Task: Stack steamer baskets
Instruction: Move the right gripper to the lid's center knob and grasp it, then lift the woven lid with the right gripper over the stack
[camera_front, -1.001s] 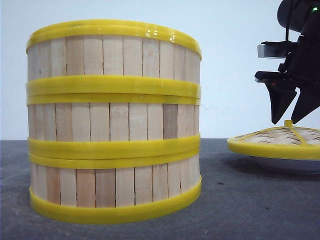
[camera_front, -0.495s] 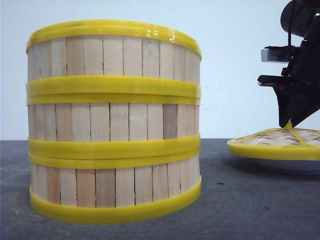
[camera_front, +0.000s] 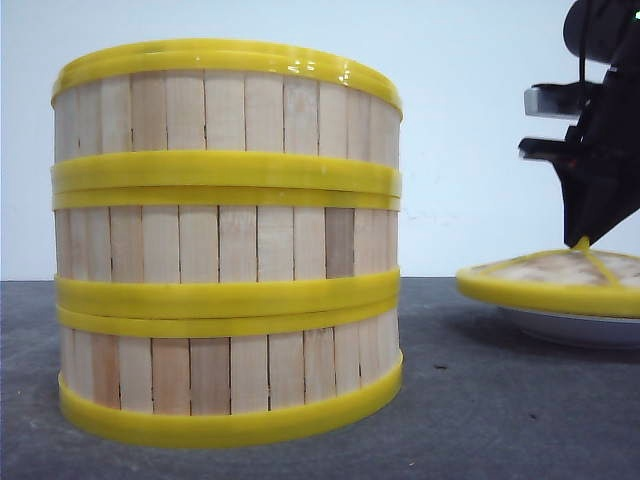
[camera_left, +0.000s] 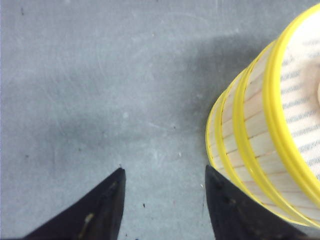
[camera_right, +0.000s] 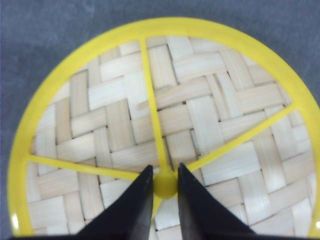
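Three baskets (camera_front: 228, 245) stand in one column on the desk (camera_front: 480, 400), left of centre in the front view, rims seated flush and the column upright. Stacking of the baskets reads as done; what remains appears to be the lid (camera_front: 552, 282), which sits tilted over a white plate (camera_front: 570, 328) well to the right of the column.

Right pincer (camera_right: 165, 184): clamped on the lid's yellow knob (camera_right: 165, 183), one finger on each side. Left pincer (camera_left: 165, 205): fingers apart, holding nothing, just beside the column's wall above bare desk.

Handling judgement: baskets and lid look light, thin slat and woven strip in plastic rims. Walls are stiff enough but likely to crack under a hard squeeze. Plastic rims look smooth and may slip. Best hold on a basket is across the rim; on the lid, the knob, as taken. A single-point hold allows swing, so the lid may tilt further.
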